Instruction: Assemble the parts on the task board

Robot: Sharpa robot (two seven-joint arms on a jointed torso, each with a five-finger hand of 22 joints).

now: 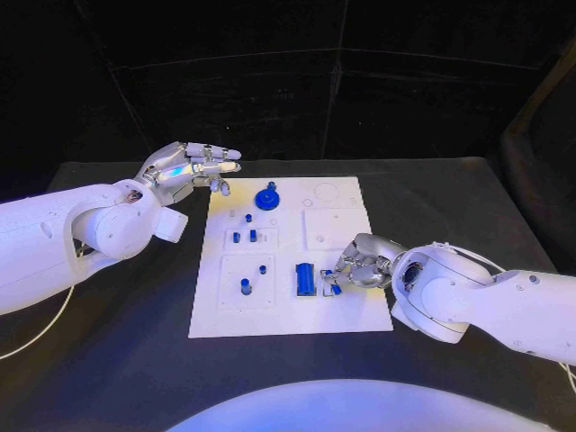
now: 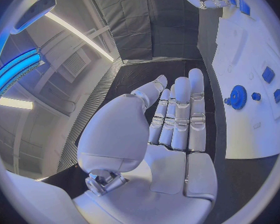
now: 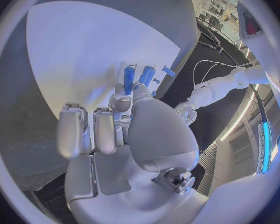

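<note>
Head view: part beside right hand

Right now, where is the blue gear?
In the head view, the blue gear stands at the task board's far end, on its left side, just beside the left robot hand.

Both arms are smooth white shells with rounded, bulbous wrist housings. Each ends in a silver robot hand: the left robot hand and the right robot hand have segmented metallic fingers. Thin pale cables trail beside each arm's shell.
</note>
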